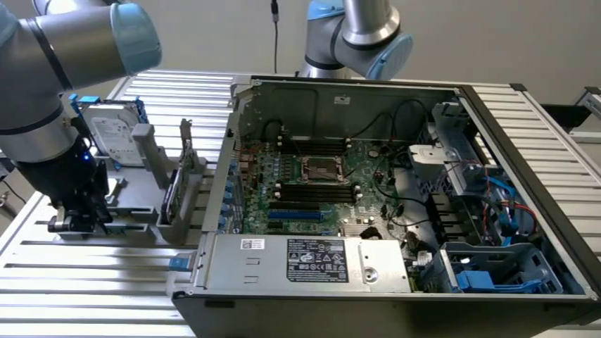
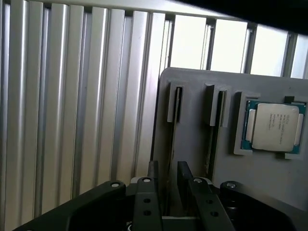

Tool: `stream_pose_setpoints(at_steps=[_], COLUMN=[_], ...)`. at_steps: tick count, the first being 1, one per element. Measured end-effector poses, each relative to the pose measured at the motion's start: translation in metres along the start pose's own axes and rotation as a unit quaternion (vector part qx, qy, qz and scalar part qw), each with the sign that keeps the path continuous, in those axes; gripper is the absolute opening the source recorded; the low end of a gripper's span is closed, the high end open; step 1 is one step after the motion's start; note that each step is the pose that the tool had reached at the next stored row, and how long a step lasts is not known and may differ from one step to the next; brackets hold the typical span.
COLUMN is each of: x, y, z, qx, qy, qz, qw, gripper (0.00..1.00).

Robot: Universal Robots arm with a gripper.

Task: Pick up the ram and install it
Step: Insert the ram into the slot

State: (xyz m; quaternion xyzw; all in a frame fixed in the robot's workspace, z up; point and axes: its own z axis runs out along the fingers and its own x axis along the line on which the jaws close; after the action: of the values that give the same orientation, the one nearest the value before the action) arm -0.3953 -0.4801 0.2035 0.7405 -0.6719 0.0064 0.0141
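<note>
Arm [image 1: 42, 134] bent low, pincer [image 2: 168, 167] pointing down, fingers [image 2: 153, 174] narrowly parted

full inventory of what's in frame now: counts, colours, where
table: one, silver slats, under everything
holder: one, grey, on the table
ram: one sure, dark, on edge in a holder slot; next slot's dark strip, cannot tell
processor chip: one, silver, in a holder recess
hard drive: one, silver with blue rails, upright on the holder
computer case: one, dark, open, beside the holder
motherboard: one, green, inside the case
power supply: one, silver, in the case's near end
gripper: one, black, open, astride the ram
arms: two, grey with blue caps, one over the holder, one behind the case
</note>
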Motion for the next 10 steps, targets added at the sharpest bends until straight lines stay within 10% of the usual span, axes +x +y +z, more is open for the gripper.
stream_pose_setpoints(at_steps=[10], x=[-0.0013], y=[0.0014], z=[0.0073], qx=[-0.0043], qy=[-0.0004], qz=[0.001], qw=[1.0], gripper=[0.31])
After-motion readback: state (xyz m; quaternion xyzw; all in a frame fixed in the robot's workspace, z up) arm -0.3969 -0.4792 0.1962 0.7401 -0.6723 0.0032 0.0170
